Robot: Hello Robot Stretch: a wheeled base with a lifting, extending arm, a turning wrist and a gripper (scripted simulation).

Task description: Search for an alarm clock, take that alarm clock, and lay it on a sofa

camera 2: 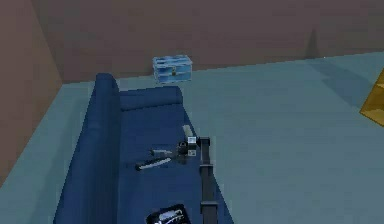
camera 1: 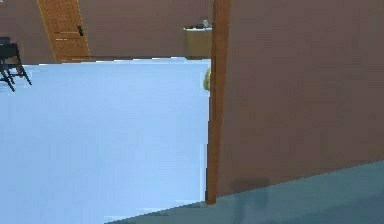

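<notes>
one sofa (camera 2: pixel 110 150), cut off at 7 o'clock | one hand (camera 2: pixel 150 163) seen against its seat; finger state and load: cannot tell | alarm clock hard to make out; one dark blob (camera 2: pixel 165 215) on the seat at hand's 6 o'clock | one pale crate (camera 2: pixel 172 66) at 12 o'clock

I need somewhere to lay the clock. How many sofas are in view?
1. The blue sofa lies lengthwise down the arm side view's left half, reaching the bottom edge. Others may stand outside these views.
</notes>
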